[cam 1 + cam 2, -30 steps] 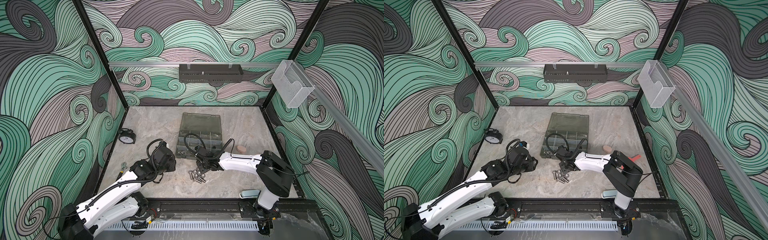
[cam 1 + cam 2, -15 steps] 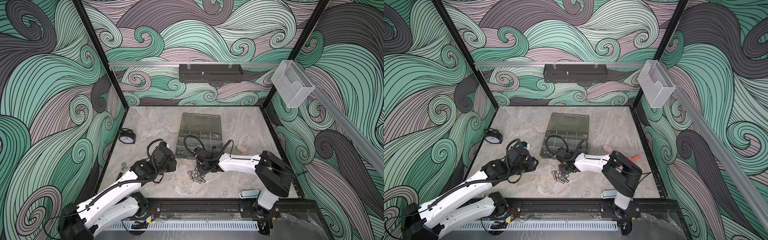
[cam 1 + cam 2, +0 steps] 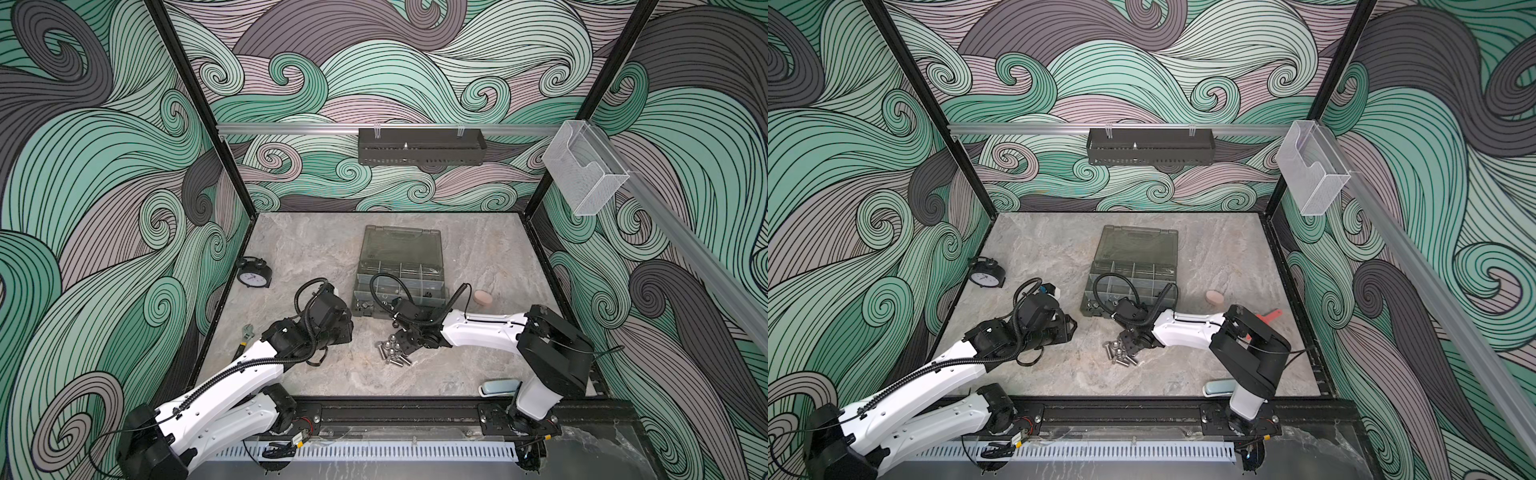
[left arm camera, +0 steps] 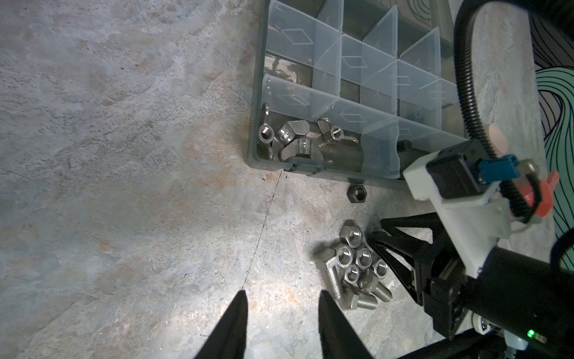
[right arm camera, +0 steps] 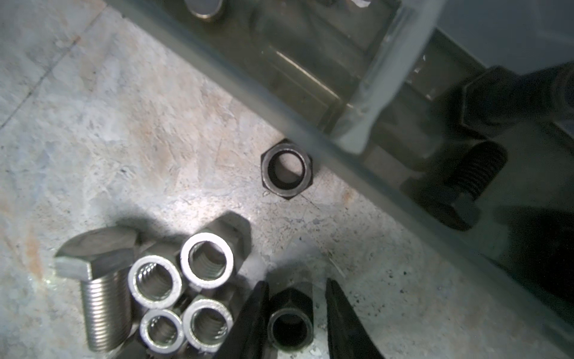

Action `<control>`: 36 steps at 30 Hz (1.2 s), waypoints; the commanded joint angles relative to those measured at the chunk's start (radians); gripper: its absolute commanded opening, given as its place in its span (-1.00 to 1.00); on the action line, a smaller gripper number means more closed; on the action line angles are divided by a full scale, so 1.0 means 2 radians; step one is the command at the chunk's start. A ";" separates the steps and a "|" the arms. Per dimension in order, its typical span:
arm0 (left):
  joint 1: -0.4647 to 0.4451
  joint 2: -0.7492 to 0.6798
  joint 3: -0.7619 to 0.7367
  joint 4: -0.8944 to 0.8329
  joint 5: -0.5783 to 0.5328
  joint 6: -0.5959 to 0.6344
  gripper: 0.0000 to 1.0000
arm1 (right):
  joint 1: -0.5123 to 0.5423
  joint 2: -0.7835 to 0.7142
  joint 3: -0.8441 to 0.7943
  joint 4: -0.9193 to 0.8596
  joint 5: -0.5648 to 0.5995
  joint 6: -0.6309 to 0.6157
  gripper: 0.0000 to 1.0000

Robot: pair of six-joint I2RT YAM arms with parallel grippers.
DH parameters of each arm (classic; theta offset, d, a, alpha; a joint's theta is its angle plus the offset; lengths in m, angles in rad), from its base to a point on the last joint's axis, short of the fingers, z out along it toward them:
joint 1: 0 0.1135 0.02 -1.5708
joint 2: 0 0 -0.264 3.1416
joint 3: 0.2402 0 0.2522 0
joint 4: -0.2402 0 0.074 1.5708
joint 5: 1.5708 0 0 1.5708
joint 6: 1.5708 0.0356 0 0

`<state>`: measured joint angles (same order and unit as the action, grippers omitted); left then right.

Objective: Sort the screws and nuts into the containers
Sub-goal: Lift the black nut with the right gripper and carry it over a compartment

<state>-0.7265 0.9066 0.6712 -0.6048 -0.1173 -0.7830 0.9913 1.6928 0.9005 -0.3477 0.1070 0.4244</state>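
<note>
Right hand (image 5: 297,281), narrowly parted, straddles a small black hexagonal metal nut (image 5: 290,323) lying on the grey marbled counter (image 5: 124,124) beside the silver nuts (image 5: 206,261); left hand (image 4: 282,293) hovers spread, empty.

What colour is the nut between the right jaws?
Black. The nut shows best in the right wrist view.

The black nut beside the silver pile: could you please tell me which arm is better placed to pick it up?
Right. The right tool straddles that black nut, one finger on each side. The left tool hangs open over bare table, beside the silver pile.
</note>
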 commanded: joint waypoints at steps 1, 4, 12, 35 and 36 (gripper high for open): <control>0.006 0.000 0.004 0.004 0.005 -0.008 -0.17 | 0.005 -0.006 -0.010 -0.010 0.001 0.005 -0.38; 0.006 0.001 0.005 0.004 0.005 -0.009 -0.17 | 0.007 -0.007 -0.013 -0.010 0.003 0.007 -0.45; 0.006 -0.002 0.005 -0.001 0.004 -0.009 -0.18 | 0.007 -0.039 -0.008 -0.024 0.019 -0.002 -0.57; 0.006 0.006 0.013 -0.008 0.022 -0.008 -0.18 | -0.213 -0.035 0.119 -0.042 0.004 -0.161 -0.58; 0.006 0.008 0.014 -0.009 0.024 -0.008 -0.17 | -0.217 -0.030 0.120 -0.040 0.001 -0.161 -0.57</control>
<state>-0.7265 0.9119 0.6712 -0.6064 -0.0887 -0.7910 0.5781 1.6184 1.1149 -0.4297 0.1291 0.1326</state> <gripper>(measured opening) 0.413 0.216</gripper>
